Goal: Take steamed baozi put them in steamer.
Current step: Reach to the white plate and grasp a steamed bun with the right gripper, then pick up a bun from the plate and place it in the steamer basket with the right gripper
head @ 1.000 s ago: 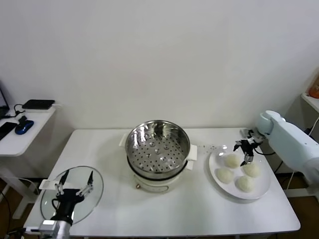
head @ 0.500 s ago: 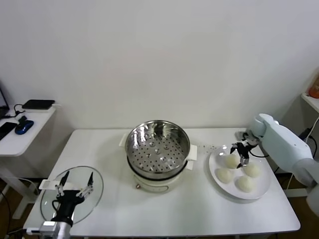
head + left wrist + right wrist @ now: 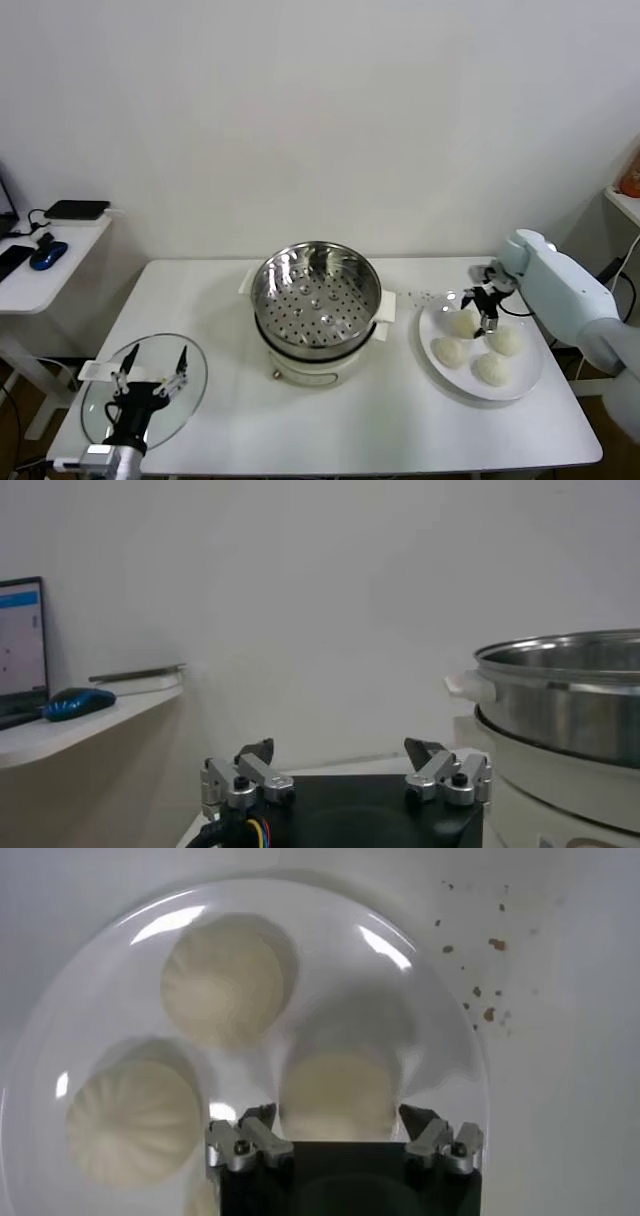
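Now your right gripper (image 3: 484,309) sits low over the far-left bun (image 3: 335,1093) on the white plate (image 3: 527,381), at the right end of the table (image 3: 400,420). Its jaws stand apart on either side of that bun; whether they already press it, you cannot tell. The bun is round, so no axis matters: it lies directly between and under the jaws.

All four steamed baozi (image 3: 478,345) are still on the plate, and the other three sit close around the chosen one. The steamer (image 3: 316,300) stands well to the left, mid-table, open, its perforated tray bare. Probably the lift must clear its raised rim.

Your left gripper (image 3: 148,377) is parked at the near-left corner over the glass lid (image 3: 190,395), jaws open, holding nothing.
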You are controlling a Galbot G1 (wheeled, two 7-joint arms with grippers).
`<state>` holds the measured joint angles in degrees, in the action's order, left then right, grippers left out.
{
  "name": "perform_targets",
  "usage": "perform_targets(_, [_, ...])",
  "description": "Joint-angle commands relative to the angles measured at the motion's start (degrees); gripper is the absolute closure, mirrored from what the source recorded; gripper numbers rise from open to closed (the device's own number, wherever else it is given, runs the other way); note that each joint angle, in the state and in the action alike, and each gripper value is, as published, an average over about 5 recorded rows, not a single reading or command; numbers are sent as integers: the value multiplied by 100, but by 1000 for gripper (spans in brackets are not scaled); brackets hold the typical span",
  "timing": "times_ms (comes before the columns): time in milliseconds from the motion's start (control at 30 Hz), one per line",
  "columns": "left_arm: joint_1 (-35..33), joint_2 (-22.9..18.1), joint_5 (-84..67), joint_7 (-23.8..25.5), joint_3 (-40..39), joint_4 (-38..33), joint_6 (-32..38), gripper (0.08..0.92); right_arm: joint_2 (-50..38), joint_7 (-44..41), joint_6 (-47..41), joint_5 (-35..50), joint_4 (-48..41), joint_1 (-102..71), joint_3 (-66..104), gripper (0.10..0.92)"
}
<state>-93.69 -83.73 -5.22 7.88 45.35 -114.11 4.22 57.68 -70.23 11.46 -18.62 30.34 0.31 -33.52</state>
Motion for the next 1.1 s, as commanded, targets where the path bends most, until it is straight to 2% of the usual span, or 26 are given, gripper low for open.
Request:
perform_targets(33, [-2, 2, -5, 1, 0, -6, -3, 177, 19, -5, 21, -108, -52, -4, 74, 338])
perform_targets(133, [-1, 3, -5, 1, 2, -3, -4, 177, 34, -6, 21, -111, -60, -2, 91, 366])
perform_targets(500, [-15, -4, -5, -5, 12, 24, 15, 177, -61, -39, 100, -27, 206, 74, 55, 372])
perform_targets(833, [-67, -1, 38, -23, -3, 38, 38, 177, -1014, -143, 72, 709, 2658, 972, -1387, 372])
perform_targets(1100, [-97, -39, 98, -67, -34, -29, -12, 177, -1193, -386, 281, 829, 3728, 2250, -2217, 372])
